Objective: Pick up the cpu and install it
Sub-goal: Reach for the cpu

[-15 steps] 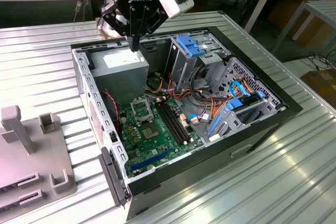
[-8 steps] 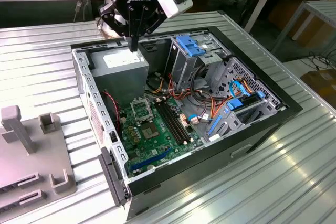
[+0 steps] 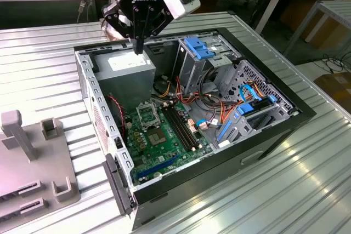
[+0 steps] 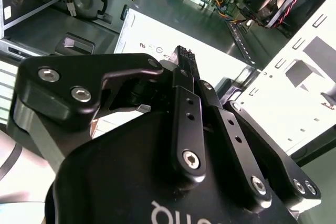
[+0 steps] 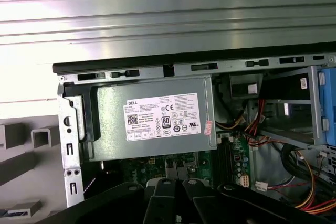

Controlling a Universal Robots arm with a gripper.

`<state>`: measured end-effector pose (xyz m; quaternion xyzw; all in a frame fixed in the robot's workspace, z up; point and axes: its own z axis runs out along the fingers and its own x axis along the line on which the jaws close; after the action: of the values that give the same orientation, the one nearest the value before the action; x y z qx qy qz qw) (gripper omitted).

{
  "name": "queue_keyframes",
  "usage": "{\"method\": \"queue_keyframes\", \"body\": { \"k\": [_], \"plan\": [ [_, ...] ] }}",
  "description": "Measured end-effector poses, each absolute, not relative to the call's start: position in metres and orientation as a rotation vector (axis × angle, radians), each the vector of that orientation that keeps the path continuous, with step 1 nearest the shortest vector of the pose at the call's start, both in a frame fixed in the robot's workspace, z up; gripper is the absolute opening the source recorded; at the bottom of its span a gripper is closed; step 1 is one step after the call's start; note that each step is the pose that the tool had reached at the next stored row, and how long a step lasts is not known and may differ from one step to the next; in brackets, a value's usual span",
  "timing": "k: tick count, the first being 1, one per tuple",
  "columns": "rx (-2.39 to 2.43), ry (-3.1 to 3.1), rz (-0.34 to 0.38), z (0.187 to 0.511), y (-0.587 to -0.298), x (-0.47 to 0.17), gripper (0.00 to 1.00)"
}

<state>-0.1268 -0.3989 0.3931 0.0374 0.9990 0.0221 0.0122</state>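
My gripper (image 3: 140,47) hangs over the back corner of the open computer case (image 3: 274,130), just above the grey power-supply box (image 3: 129,65). In the second wrist view its black fingers (image 4: 186,82) lie pressed together, the gripper (image 4: 184,53) shut, and I see nothing between them. The cpu is out of view. Lower down on the green motherboard sits the silver square socket frame (image 3: 148,114) with a green centre, well below and in front of the gripper. The first wrist view looks down on the power-supply box (image 5: 152,121).
Long black memory slots (image 3: 178,124) run beside the socket. Blue drive brackets (image 3: 200,47) and bundled cables (image 3: 219,108) crowd the exterior view's right side of the case. A grey fixture (image 3: 33,163) stands on the ribbed metal table (image 3: 274,201) at the exterior view's left.
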Motion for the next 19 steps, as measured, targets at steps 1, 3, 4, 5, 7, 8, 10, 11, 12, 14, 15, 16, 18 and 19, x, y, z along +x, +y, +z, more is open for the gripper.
{"method": "queue_keyframes", "body": {
  "k": [1,3,4,5,7,8,10,11,12,14,15,16,18,19],
  "plan": [
    [0.117,3.114,0.069,0.393,-0.399,-0.127,0.11],
    [0.117,3.114,0.069,0.393,-0.399,-0.127,0.11],
    [0.117,3.116,0.069,0.393,-0.399,-0.129,0.11],
    [0.117,3.118,0.069,0.393,-0.399,-0.130,0.11],
    [0.117,3.118,0.069,0.393,-0.399,-0.130,0.11],
    [0.117,3.118,0.069,0.392,-0.399,-0.130,0.11],
    [0.117,3.118,0.069,0.392,-0.399,-0.131,0.11],
    [0.117,3.118,0.069,0.392,-0.399,-0.131,0.11],
    [0.117,3.118,0.069,0.392,-0.399,-0.132,0.11],
    [0.117,3.118,0.069,0.392,-0.399,-0.133,0.11],
    [0.117,3.118,0.069,0.392,-0.399,-0.134,0.11],
    [0.117,3.118,0.069,0.392,-0.399,-0.135,0.11],
    [0.117,3.118,0.069,0.392,-0.399,-0.137,0.11],
    [0.117,3.118,0.069,0.392,-0.399,-0.138,0.11]
  ]
}}
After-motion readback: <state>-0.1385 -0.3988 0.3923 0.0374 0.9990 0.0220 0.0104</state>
